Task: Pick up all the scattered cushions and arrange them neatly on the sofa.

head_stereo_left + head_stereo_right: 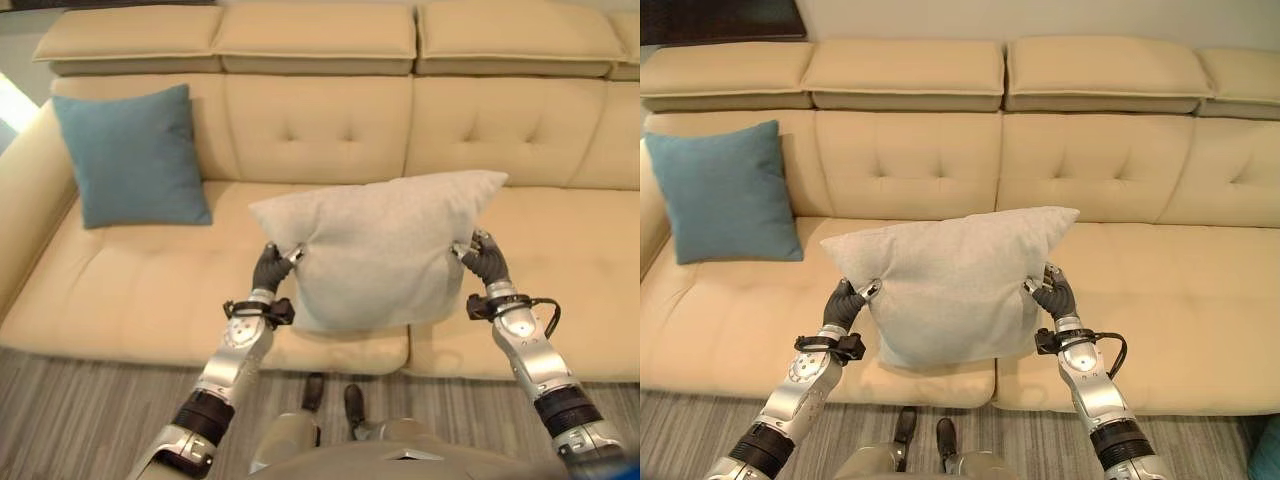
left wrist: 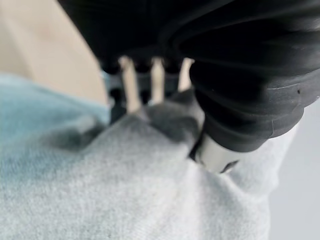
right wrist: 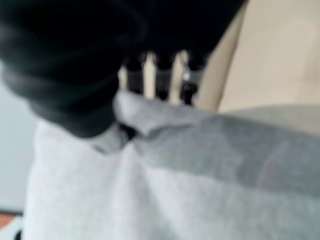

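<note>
A light grey cushion (image 1: 385, 250) hangs upright over the front of the beige sofa (image 1: 130, 290), held between both hands. My left hand (image 1: 270, 268) pinches its left edge, my right hand (image 1: 486, 258) its right edge. In the left wrist view the fingers (image 2: 131, 90) curl into the grey fabric (image 2: 125, 190); the right wrist view shows the same grip on the cushion (image 3: 200, 185). A teal cushion (image 1: 132, 155) leans upright against the backrest at the sofa's left end.
The sofa has tufted backrests and raised headrests (image 1: 315, 35). Its left armrest (image 1: 25, 200) stands beside the teal cushion. The seat to the right (image 1: 560, 270) is bare. Striped grey floor (image 1: 90, 420) runs along the sofa's front.
</note>
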